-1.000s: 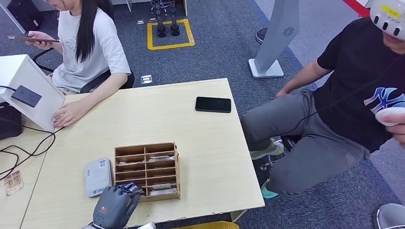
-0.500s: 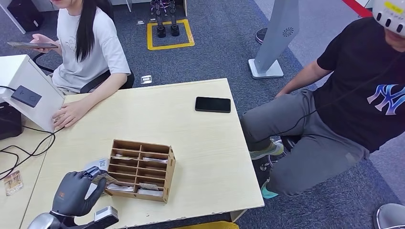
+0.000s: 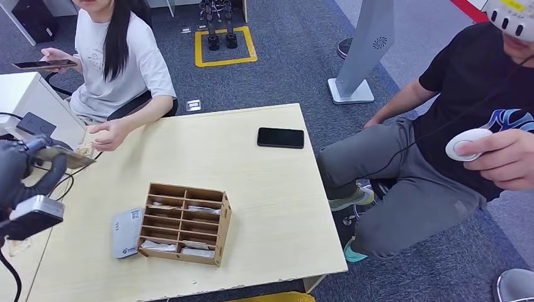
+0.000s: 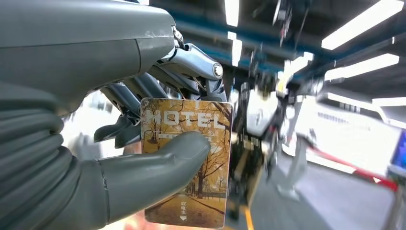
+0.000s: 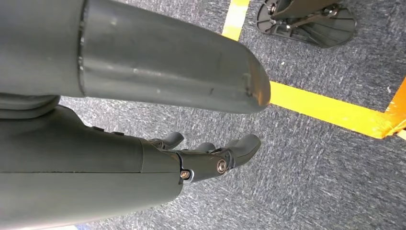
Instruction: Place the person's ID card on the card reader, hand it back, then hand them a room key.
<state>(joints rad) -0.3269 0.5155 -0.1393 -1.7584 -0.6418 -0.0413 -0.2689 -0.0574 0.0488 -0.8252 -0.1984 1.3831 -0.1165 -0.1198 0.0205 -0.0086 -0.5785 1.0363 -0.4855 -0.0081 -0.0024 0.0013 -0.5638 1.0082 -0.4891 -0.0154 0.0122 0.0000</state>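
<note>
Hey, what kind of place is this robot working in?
Probably a lab staged as a hotel front desk: a HOTEL key card in the left hand, a wooden card rack, a card reader, yellow floor markings.

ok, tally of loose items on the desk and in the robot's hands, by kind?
Phone, black, flat on the desk: 1
Wooden card organizer: 1
Card reader, grey: 1
Hotel key card, held in the left hand: 1
Right hand: 0 items
Another card, on the left side of the desk: 1
Total: 5
</note>
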